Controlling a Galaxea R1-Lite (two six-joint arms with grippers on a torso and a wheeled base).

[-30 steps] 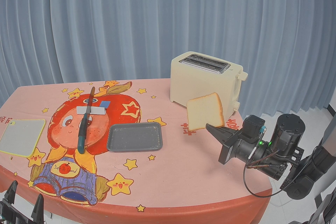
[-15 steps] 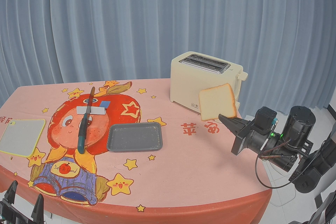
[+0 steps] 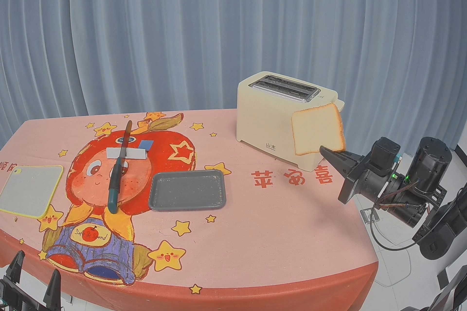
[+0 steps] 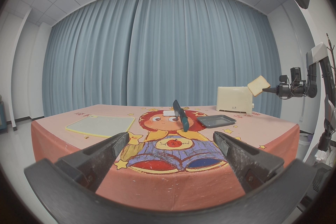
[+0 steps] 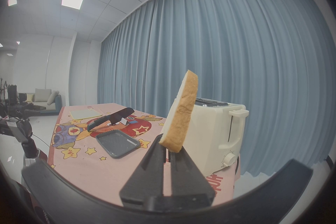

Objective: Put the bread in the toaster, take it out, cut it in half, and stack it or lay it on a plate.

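While the right gripper (image 3: 327,151) pinches the bread's lower corner between closed fingers, the pink cartoon-printed table (image 3: 272,229) spreads out to its left and below it, running across to the left gripper (image 4: 170,137) at the near edge. The cream toaster (image 3: 272,115) stands just past the right gripper's fingertips, on the table's far right part, with its two slots facing up and its lever end turned toward that gripper. The pale cutting board (image 3: 30,189) lies flat ahead of the left gripper, well apart from the right one. The grey tray (image 3: 187,189) rests between the two grippers, somewhat nearer the right. The knife (image 3: 116,176) lies just beside the tray, on the side away from the right gripper, its blade propped on a small white and blue block (image 3: 129,152). The bread (image 3: 317,128) stands on edge above the right fingertips, tilted, lifted off the table to about the height of the toaster's top and outside the slots. The left gripper's fingers are spread wide.
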